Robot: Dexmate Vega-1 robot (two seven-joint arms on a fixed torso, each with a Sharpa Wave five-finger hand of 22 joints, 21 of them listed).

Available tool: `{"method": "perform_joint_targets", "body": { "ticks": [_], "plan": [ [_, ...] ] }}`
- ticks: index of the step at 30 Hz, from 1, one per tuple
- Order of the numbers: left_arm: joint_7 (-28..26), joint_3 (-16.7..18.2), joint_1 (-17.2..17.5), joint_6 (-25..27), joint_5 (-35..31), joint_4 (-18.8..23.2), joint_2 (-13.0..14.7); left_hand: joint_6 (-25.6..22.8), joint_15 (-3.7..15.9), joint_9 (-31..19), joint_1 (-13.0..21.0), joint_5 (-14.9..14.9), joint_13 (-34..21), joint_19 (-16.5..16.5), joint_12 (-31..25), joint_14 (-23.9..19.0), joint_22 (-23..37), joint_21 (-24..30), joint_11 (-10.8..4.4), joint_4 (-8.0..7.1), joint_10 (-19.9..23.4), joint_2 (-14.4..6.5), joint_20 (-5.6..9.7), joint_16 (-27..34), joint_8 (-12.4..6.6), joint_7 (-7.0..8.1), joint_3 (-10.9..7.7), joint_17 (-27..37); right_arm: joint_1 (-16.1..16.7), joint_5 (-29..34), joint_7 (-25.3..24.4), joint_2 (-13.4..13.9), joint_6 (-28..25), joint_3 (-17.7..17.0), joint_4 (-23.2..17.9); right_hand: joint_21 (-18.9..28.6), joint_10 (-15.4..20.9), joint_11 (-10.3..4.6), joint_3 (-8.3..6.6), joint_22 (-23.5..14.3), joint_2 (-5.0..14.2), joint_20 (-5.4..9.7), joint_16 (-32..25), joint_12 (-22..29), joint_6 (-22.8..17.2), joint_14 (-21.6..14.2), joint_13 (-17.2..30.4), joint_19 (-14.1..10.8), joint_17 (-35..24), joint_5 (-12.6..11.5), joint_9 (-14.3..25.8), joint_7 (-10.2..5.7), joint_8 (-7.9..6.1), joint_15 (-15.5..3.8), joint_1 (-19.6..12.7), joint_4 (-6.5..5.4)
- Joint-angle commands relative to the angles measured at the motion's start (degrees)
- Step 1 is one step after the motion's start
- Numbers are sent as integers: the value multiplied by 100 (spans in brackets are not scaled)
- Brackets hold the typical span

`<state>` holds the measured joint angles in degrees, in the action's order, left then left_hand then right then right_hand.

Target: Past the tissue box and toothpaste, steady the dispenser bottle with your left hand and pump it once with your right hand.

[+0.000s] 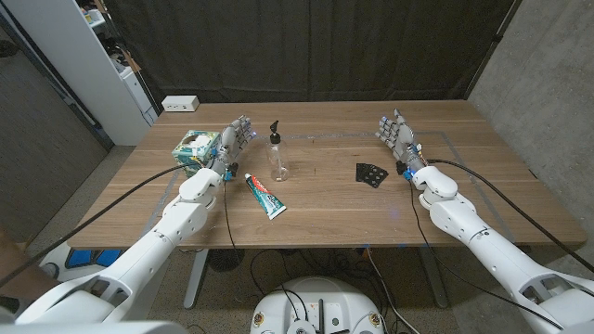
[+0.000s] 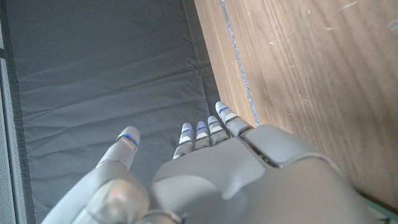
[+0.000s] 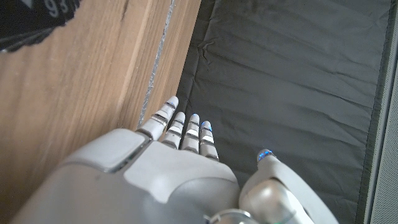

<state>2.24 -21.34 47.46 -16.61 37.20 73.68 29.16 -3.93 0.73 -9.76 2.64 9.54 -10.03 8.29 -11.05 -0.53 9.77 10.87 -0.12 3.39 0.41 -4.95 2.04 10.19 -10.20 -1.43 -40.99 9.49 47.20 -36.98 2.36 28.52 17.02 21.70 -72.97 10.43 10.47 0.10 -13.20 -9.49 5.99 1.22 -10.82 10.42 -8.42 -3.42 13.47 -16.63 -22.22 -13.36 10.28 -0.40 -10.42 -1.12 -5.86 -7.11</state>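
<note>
The clear dispenser bottle (image 1: 276, 154) with a black pump top stands upright near the middle of the wooden table (image 1: 334, 209), apart from both hands. The left hand (image 1: 237, 141) is raised between the bottle and the green tissue box (image 1: 197, 149), fingers extended and spread, gripping nothing; it partly covers the box's near corner. The toothpaste tube (image 1: 265, 197) lies flat in front of the bottle. The right hand (image 1: 397, 137) is well to the right, fingers likewise apart and empty. Just beside its wrist lie black cards (image 1: 372, 173); their markings are too small to read.
</note>
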Motion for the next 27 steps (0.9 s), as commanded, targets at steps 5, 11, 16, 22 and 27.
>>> {"method": "perform_joint_targets", "body": {
  "ticks": [5,11,16,22,27],
  "plan": [
    [-15,-81,-37,-15,-132,34,1,-72,49,-28,46,28,-31,59,-47,-32,11,44,5,36,94,-370,189,22,-38,8,-22,10,-174,-24,280,-100,145,53,341,29,28,6,-38,-15,106,17,-27,38,-37,-55,-3,-52,5,-33,9,-6,-38,5,-46,-13],
    [-203,-55,140,9,-198,370,82,-115,60,-29,50,28,-32,82,-55,-76,11,49,-18,79,129,-335,198,28,-49,28,-8,7,-146,-42,288,-29,64,39,237,30,26,3,-45,-14,107,22,-31,41,-35,-60,-17,-53,19,-35,8,-1,-38,5,-42,-10],
    [-454,-24,377,-2,-297,740,150,-138,80,-28,61,30,-32,94,-63,-113,10,50,-52,120,163,-308,203,32,-53,44,1,5,-183,-74,398,3,54,34,278,32,22,1,-51,-14,108,20,-32,42,-34,-58,-26,-56,29,-36,8,-3,-39,2,-40,-7],
    [-767,3,682,-9,-398,1147,180,-179,88,-28,79,35,-32,112,-73,-133,8,51,-84,170,209,-292,208,27,-61,57,6,3,-280,-100,593,49,47,41,372,33,7,2,-58,-14,109,19,-34,39,-37,-61,-39,-58,42,-37,7,0,-41,6,-39,-2],
    [-713,7,822,-107,-432,1273,249,-208,137,-28,100,41,-32,117,-71,-159,6,45,-103,244,235,-249,217,22,-61,113,20,3,-285,-139,658,99,23,12,374,33,11,4,-66,-14,110,22,-35,44,-34,-59,-49,-57,55,-38,7,-3,-41,10,-39,3]
  ]
}}
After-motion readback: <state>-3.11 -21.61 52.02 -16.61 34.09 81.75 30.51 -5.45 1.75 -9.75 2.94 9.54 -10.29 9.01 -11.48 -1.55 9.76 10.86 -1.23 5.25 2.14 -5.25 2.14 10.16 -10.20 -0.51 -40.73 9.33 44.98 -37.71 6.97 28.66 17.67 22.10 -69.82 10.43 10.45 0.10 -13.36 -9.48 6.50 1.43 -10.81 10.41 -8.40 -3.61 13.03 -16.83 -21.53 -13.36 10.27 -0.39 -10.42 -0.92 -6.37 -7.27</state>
